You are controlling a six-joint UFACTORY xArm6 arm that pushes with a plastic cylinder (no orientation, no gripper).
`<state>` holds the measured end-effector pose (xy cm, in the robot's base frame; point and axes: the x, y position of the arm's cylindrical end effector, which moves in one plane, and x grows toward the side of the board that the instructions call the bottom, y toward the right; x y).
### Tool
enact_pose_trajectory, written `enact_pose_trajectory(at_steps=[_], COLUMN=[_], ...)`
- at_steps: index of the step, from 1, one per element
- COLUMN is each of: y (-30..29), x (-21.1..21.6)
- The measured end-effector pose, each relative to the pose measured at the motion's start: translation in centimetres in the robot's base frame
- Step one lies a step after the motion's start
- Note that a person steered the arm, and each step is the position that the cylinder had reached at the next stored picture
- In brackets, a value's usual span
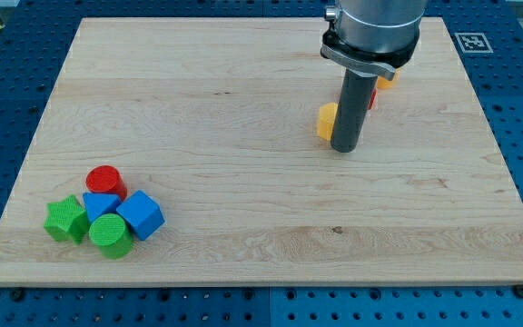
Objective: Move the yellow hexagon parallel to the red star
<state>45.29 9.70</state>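
One yellow block (pixel 326 120) touching my tip (pixel 344 149), its left side.

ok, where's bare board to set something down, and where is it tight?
Bare: the wooden board from the yellow block at my tip left to the edge, plus the bottom right. Tight: the bottom-left cluster of red cylinder, green star, green cylinder, blue blocks.

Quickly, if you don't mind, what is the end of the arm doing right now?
My tip: no gripper, just a rod holding nothing, down on the board and touching the right side of the yellow block.
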Motion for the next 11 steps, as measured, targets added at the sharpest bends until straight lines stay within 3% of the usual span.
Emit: enact_pose_trajectory(at_steps=[4,9,11], y=[2.9,-2.9,-5.0], x=[-3.3,-3.1,-7.2])
